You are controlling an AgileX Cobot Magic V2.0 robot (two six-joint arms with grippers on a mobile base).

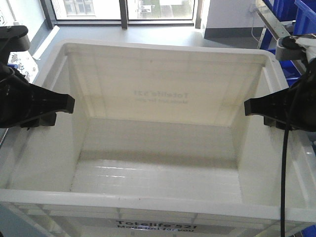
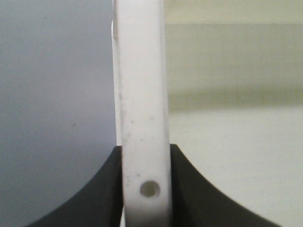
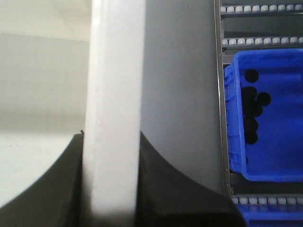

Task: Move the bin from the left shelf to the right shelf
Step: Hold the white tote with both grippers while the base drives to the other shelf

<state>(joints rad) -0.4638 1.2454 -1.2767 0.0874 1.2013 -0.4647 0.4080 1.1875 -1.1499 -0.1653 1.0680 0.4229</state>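
Front view, top edge: window (image 1: 123, 7) with dark frames; grey floor (image 1: 148, 35) below it. White wall (image 1: 232, 15) at upper right. Far upper right corner: blue plastic bins (image 1: 303, 17) on a rack, with a slanted grey metal rail (image 1: 270, 24) just left of them.

Right wrist view, right side: blue bin (image 3: 274, 156) on a shelf level, open top toward camera. Dark round shapes (image 3: 251, 113) inside; items or holes, cannot tell. Rows of small grey rollers (image 3: 260, 8) above it. Second blue bin (image 3: 274, 218) at lower right corner, mostly cut off. Grey upright post (image 3: 218, 94) just left of the bins.
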